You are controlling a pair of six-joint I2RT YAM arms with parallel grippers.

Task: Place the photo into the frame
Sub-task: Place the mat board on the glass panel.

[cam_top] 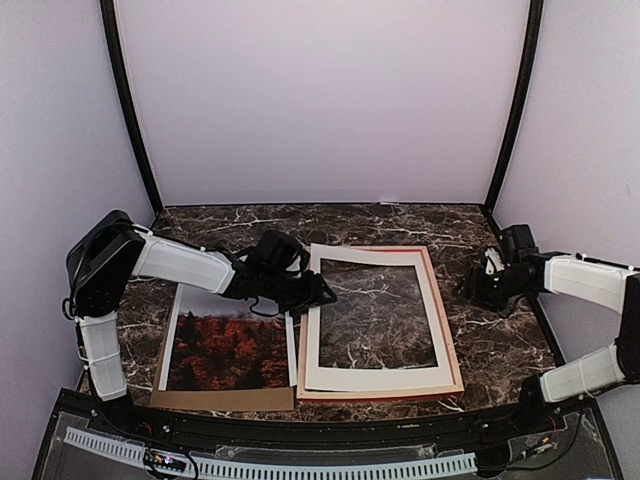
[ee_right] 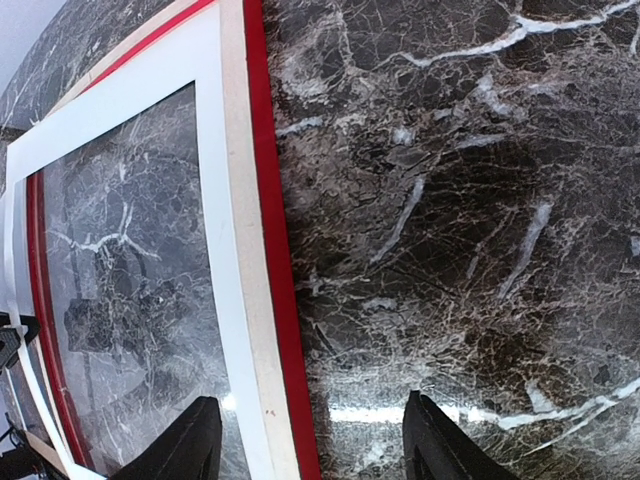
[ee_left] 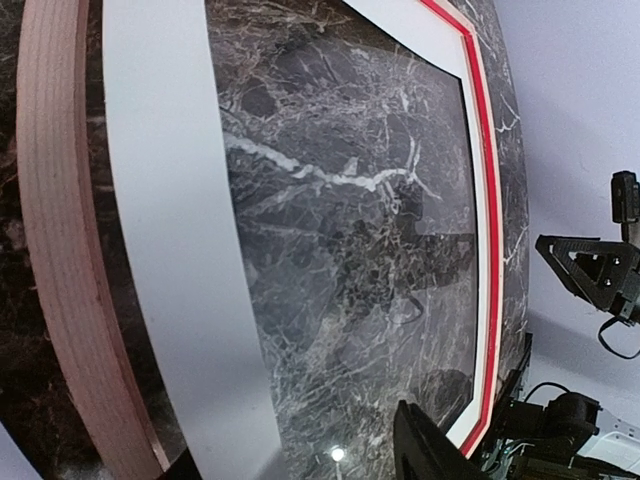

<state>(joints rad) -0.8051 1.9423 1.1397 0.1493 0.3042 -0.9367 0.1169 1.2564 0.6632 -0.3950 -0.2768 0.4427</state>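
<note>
Overhead and wrist views, components in descending size.

Table (cam_top: 495,345) – dark marble with white veining; it carries every item below.

Frame (ee_right: 288,290) – a large, thin rectangle lying flat at centre-right of the table. Its red face and pale wood-coloured edge show along the right rail, and marble pattern fills its opening.

White mat (cam_top: 375,379) – rests on the frame. It is slightly askew, so the red border shows wider on the right and near sides than on the left.

Photo (cam_top: 225,350) – lies flat and picture side up, with grey sky above red-orange trees. It sits on the table just left of the frame and outside it, its right edge close to the frame's left rail.

Brown backing board (cam_top: 225,399) – lies under the photo, with only its near edge exposed.

Left gripper (cam_top: 315,290) – reaches in from the left, past the photo's far right corner, to the frame's left rail near its far end. The overhead view shows a dark mass, and the left wrist view shows two fingertips. The claw is about half spread; whether it touches the rail cannot be told.

Right gripper (cam_top: 476,290) – sits low at the frame's right side. Its fingers (ee_right: 190,445) are spread wide and pinch nothing. In the right wrist view one finger lies over the mat and the other over bare marble.
</note>
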